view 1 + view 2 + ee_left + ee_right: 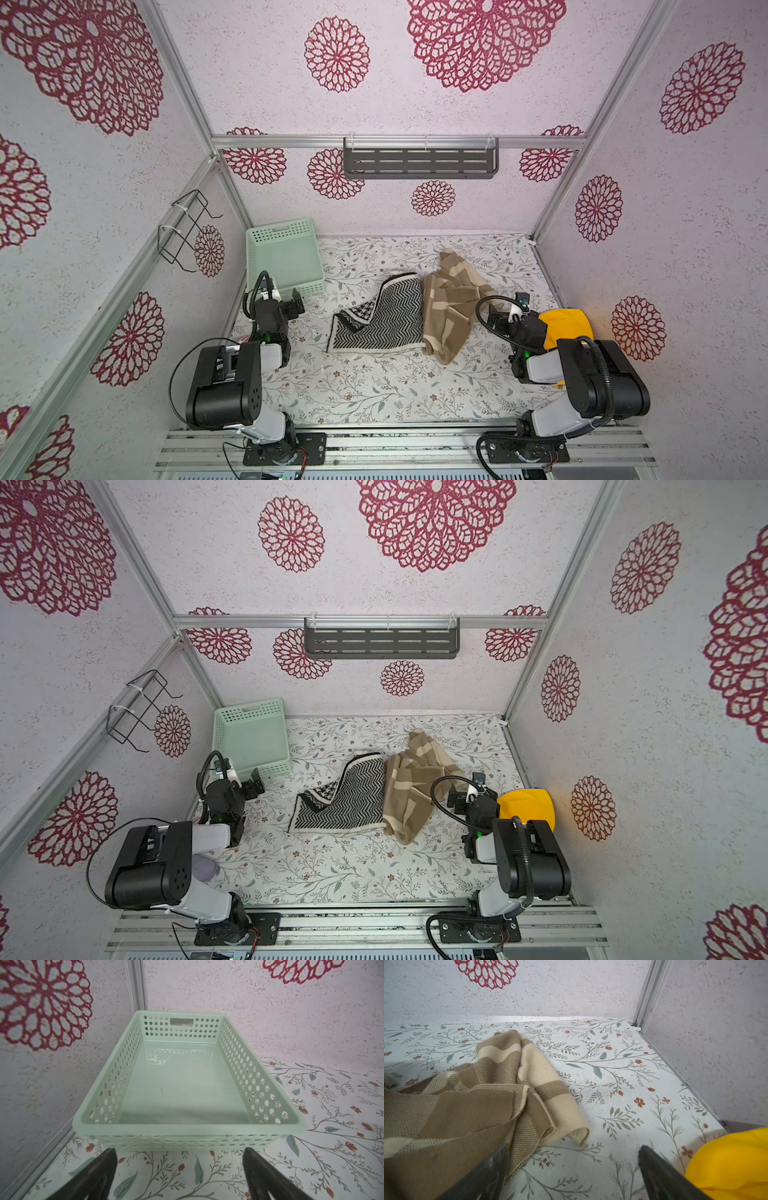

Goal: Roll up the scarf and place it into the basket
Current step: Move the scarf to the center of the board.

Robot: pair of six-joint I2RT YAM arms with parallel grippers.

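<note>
We've got the left gripper (pixel 178 1151) wide open facing the mint-green basket (pixel 187 1126), right gripper (pixel 573 1148) equally wide (both empty) just beside the crumpled tan scarf (pixel 488 1095).

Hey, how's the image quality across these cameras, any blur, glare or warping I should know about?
In both top views the frame posts splay outward, wide-angle warping, and a warm glow tints the wall by the yellow cloth. Left wrist view: left fingers blurred, hole-pattern glare on the basket floor. Right wrist view: right fingers soft too.
</note>
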